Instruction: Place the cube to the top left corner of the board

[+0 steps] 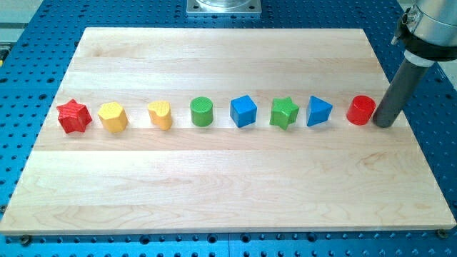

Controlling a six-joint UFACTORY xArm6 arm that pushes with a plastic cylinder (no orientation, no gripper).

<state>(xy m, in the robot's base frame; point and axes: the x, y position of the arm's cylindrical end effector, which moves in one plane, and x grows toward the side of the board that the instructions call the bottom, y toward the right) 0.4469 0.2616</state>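
Note:
A blue cube point(243, 111) sits in a row of blocks across the middle of the wooden board point(221, 193). My tip point(384, 124) rests on the board at the view's right, just right of a red cylinder point(361, 110) and far right of the cube. The board's top left corner point(89, 32) is bare wood.
The row, from the view's left: a red star point(74, 116), a yellow hexagon-like block point(113, 117), a yellow heart-like block point(161, 114), a green cylinder point(202, 112), the cube, a green star point(284, 112), a blue triangular block point(318, 111), the red cylinder. A metal mount point(223, 6) stands at the top edge.

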